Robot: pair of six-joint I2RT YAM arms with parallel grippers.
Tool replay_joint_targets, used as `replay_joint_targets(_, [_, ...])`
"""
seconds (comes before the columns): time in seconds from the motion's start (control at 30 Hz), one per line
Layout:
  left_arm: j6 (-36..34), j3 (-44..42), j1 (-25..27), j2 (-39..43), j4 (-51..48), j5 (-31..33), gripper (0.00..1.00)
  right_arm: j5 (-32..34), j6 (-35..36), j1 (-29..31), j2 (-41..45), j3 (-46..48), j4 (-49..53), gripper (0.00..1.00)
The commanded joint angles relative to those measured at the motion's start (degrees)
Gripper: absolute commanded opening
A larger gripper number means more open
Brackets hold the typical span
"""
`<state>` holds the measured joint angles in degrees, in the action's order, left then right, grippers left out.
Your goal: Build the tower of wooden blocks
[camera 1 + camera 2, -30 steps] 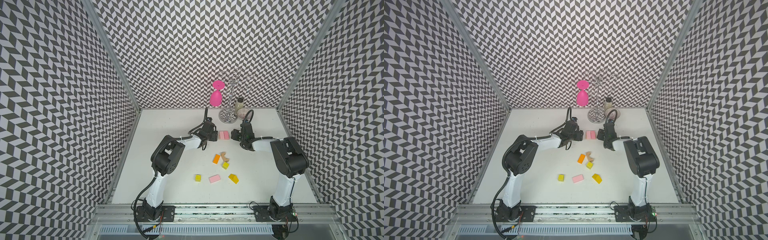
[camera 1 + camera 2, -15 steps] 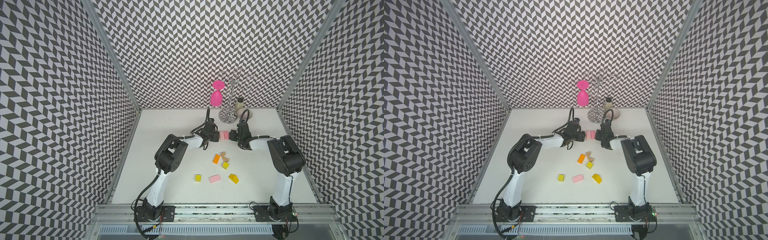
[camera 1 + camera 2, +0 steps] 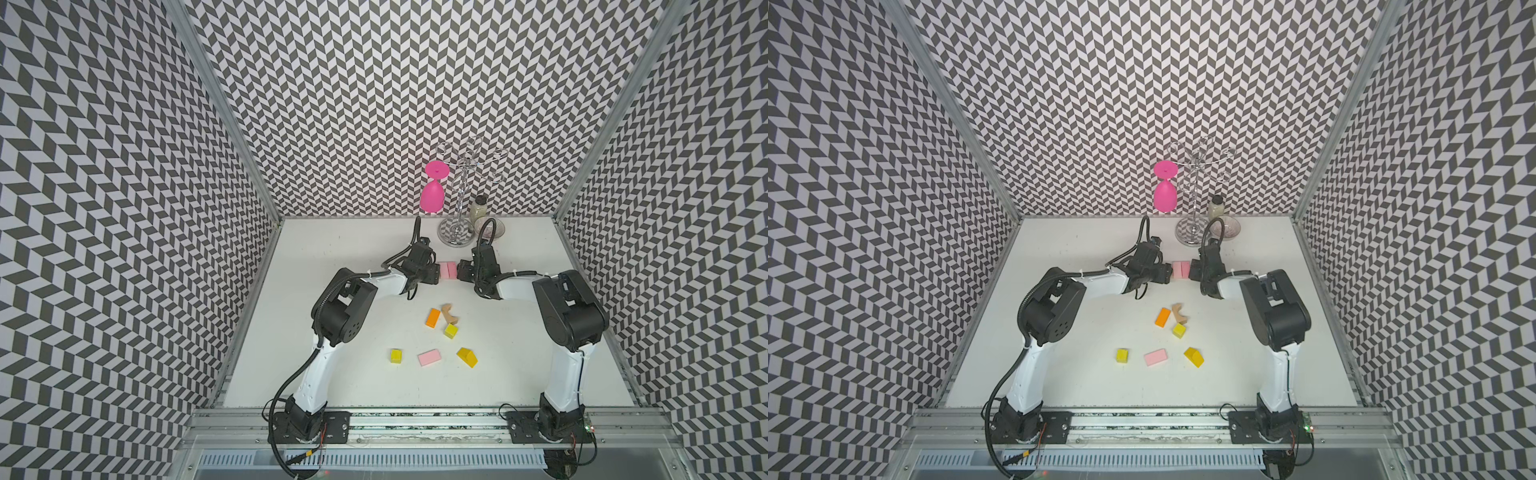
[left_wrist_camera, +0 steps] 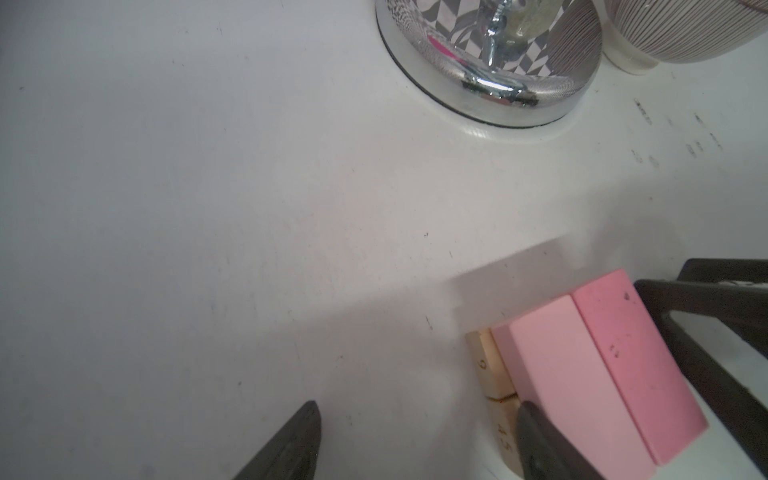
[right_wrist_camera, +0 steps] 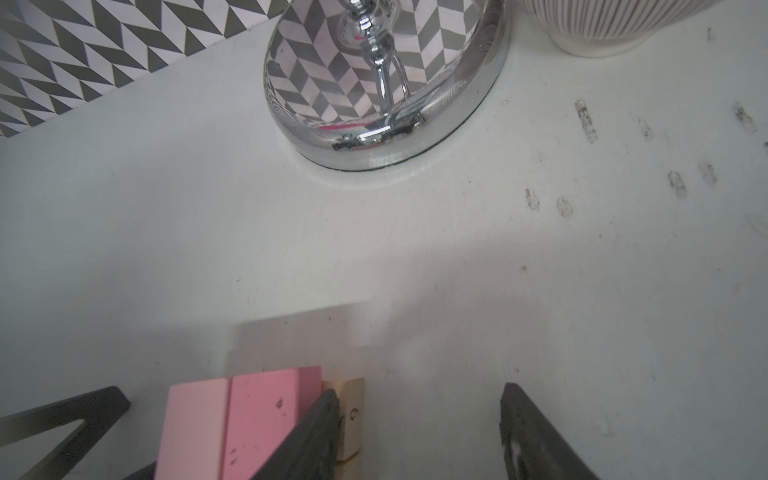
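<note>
The tower point(image 3: 448, 270) is two pale pink bars point(image 4: 582, 374) lying side by side on tan bars point(image 4: 492, 370), seen in both top views. My left gripper point(image 3: 432, 272) point(image 4: 417, 409) is open at its left side, with one finger against the blocks and nothing between the jaws. My right gripper point(image 3: 463, 270) point(image 5: 419, 390) is open at its right side, one finger touching the pink bar point(image 5: 257, 415) and tan bar point(image 5: 353, 411). Loose wood blocks lie nearer the front: orange bar point(image 3: 432, 318), tan arch point(image 3: 449, 313), yellow cubes point(image 3: 451, 331) point(image 3: 396, 356), pink bar point(image 3: 429, 357), yellow roof piece point(image 3: 467, 357).
Just behind the tower stands a chrome wire stand point(image 3: 456, 232) with a round mirrored base point(image 4: 490, 83). A magenta goblet point(image 3: 432, 195) hangs upside down from the stand; a small bottle point(image 3: 480, 208) and a striped bowl point(image 3: 492, 227) sit at the back wall. Patterned walls close three sides.
Both grippers have moved inward toward the pink bars, from either side, and now touch the stack. The loose blocks have not moved.
</note>
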<state>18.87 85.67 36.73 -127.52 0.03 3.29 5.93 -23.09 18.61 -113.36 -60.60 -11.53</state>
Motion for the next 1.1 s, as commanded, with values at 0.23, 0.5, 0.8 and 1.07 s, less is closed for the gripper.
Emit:
replay_joint_targets(0.23, [-0.77, 2.97, 0.18, -2.68, -0.03, -1.58, 0.75, 1.17, 0.91, 0.72, -0.98, -1.18, -0.98, 0.61])
replay_joint_targets(0.5, [-0.77, 2.5, 0.18, -1.95, -0.24, -1.5, 0.75, 1.93, 0.6, 0.72, -0.98, -1.15, -0.93, 0.61])
replay_joint_targets(0.8, [-0.59, 1.22, 0.18, -0.52, -0.2, -0.18, 0.75, 2.55, 0.37, 0.72, -0.98, -1.18, -0.78, 0.61])
replay_joint_targets(1.07, [-0.59, -0.06, 0.11, 0.77, 0.12, 0.43, 0.75, 2.92, 0.42, 0.71, -1.34, -1.5, -0.85, 0.61])
